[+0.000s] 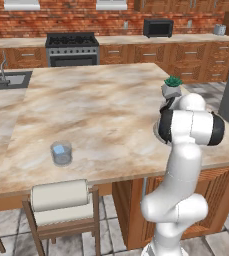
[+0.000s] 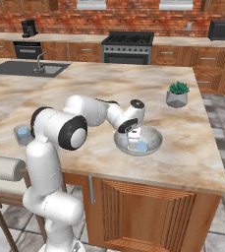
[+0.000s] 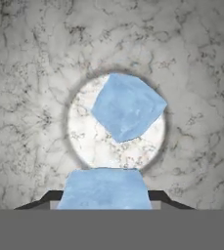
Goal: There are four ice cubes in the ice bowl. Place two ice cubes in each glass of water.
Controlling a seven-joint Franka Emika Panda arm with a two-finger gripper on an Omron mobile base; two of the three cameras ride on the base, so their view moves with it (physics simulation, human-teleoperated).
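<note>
The gripper [image 2: 133,140] points straight down inside the ice bowl [image 2: 153,143], a wide, shallow, round dish with a mottled, stone-like whitish-grey surface. In the hand view its two dark finger tips [image 3: 45,197] stand at either side of a light-blue translucent ice cube [image 3: 103,188], whose flat top face fills the space between them; the jaws appear to be clamped on this cube, though the contact points themselves are hidden at the lower edge. Just beyond the finger tips a second ice cube [image 3: 127,106] lies on the paler circular floor of the bowl, turned cornerwise, its facets smooth and glassy. In the right base view a small blue cube [image 2: 142,146] shows beside the gripper on the bowl's floor.

Far off to the arm's left, near the counter's front edge, stands a glass of water [image 1: 61,153], a short clear cylinder holding a blue cube at the surface. A small grey pot with a spiky green plant [image 2: 177,95] sits beyond the bowl. The counter [image 1: 101,105] is polished beige marble with swirling brown veins.
</note>
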